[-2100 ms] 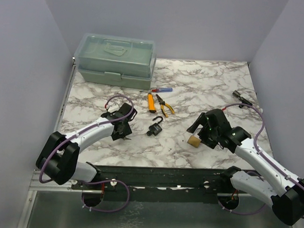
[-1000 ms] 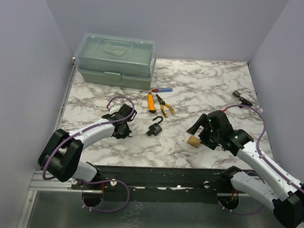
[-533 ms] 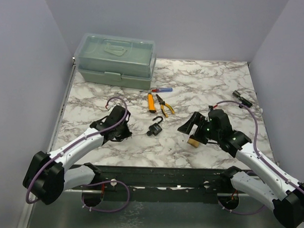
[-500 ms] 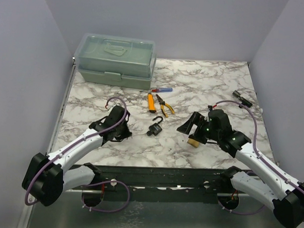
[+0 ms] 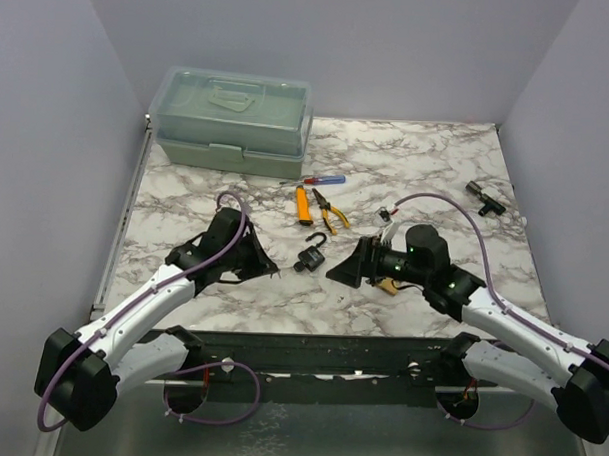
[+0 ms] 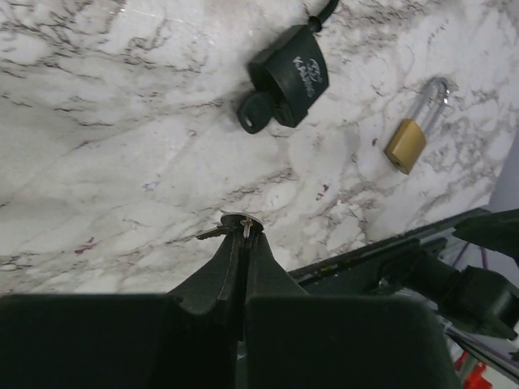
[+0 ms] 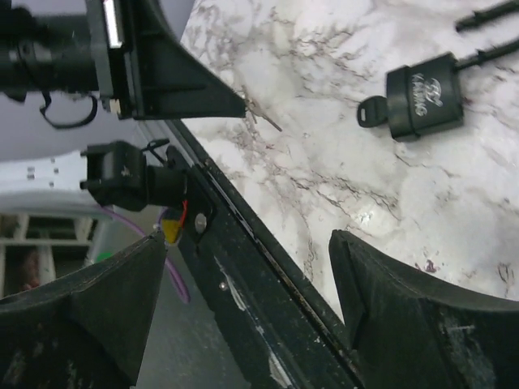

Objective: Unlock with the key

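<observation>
My left gripper is shut on a small silver key, held low over the marble table. In the top view the left gripper points right, a short way left of the black padlock. That black padlock lies flat with a black-headed key in its base; its shackle looks open in the top view. A brass padlock lies beyond it and is partly hidden under my right arm in the top view, brass padlock. My right gripper is open and empty, right of the black padlock.
A green toolbox stands at the back left. An orange utility knife, yellow pliers and a red-and-blue screwdriver lie behind the padlocks. A small black part lies at the far right. A black rail runs along the front edge.
The left arm has turned so its shut gripper points right at the black padlock. The right arm has swung left over the brass padlock, and its jaws have narrowed slightly.
</observation>
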You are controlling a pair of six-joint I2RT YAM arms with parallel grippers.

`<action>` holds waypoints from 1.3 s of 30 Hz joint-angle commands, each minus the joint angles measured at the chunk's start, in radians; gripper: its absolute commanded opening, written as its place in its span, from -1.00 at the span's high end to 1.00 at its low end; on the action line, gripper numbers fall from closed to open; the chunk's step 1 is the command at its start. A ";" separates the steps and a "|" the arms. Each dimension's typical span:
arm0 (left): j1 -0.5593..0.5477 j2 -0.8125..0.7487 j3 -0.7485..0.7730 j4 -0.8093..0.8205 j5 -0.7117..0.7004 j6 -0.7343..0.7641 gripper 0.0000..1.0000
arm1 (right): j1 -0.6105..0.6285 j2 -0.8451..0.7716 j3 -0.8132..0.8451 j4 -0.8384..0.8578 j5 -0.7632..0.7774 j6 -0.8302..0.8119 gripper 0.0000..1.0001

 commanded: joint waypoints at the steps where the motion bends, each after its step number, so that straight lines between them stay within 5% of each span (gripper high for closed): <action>1: 0.000 -0.015 0.070 -0.014 0.167 -0.031 1.00 | 0.075 0.021 -0.033 0.188 0.020 -0.194 -0.73; 16: 0.000 -0.077 0.156 -0.060 0.321 -0.114 1.00 | 0.198 0.239 -0.096 0.638 0.008 -0.509 -0.62; 27: 0.000 -0.078 0.180 -0.064 0.350 -0.120 1.00 | 0.246 0.356 -0.043 0.723 0.029 -0.589 -0.52; 39: 0.000 -0.077 0.182 -0.063 0.351 -0.125 1.00 | 0.262 0.397 -0.020 0.748 0.033 -0.620 -0.10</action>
